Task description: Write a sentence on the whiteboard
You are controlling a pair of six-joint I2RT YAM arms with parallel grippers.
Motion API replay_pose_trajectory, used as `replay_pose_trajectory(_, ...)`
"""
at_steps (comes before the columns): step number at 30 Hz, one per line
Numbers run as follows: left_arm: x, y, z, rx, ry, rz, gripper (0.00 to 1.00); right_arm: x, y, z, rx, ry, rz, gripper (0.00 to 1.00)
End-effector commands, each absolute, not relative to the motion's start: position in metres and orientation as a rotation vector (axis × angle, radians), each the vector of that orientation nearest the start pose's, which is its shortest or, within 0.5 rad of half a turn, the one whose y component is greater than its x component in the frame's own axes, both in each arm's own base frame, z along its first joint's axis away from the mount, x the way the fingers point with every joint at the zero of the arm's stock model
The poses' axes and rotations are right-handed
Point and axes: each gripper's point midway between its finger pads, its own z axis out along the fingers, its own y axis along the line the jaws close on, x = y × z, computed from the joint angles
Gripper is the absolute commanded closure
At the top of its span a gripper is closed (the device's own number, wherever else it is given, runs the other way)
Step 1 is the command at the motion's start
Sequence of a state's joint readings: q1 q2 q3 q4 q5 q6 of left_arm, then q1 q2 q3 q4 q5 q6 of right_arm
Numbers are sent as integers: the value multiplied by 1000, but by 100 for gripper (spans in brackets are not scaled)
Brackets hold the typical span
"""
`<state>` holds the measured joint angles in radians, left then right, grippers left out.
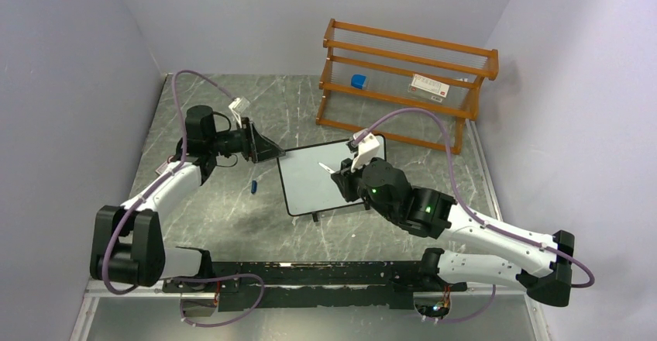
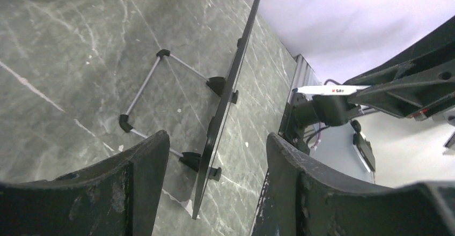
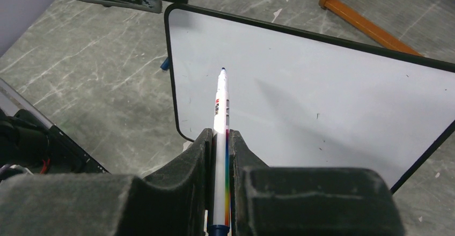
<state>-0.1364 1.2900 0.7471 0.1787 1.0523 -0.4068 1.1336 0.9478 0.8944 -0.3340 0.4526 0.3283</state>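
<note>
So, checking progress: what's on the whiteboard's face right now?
No writing: the whiteboard is blank apart from tiny specks. The marker points at it; the strip behind the right jaws is covered.

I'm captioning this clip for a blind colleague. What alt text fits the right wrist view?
The right claw grips a white marker, its tip pointing at a blank whiteboard with a thin black frame. The board stands on a grey marbled table, with an orange wooden rack behind it.

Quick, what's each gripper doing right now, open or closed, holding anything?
Left gripper: open, fingers either side of the whiteboard edge, not gripping it.
Right gripper: closed on the marker.
</note>
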Motion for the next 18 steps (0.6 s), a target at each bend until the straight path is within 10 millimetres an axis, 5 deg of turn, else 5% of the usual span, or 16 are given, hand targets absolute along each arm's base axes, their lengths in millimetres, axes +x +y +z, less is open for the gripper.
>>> replay_pose_trajectory(1, 275, -217, 212, 558, 1822, -1522, 36, 192, 269, 251, -494, 1870, 577, 100)
replay_pose_trajectory(14, 266, -231, 196, 608, 1876, -1529, 70, 193, 275, 247, -512, 1868, 576, 100)
replay_pose_trajectory(18, 262, -230, 190, 600, 1895, -1505, 88, 193, 274, 248, -516, 1865, 576, 100)
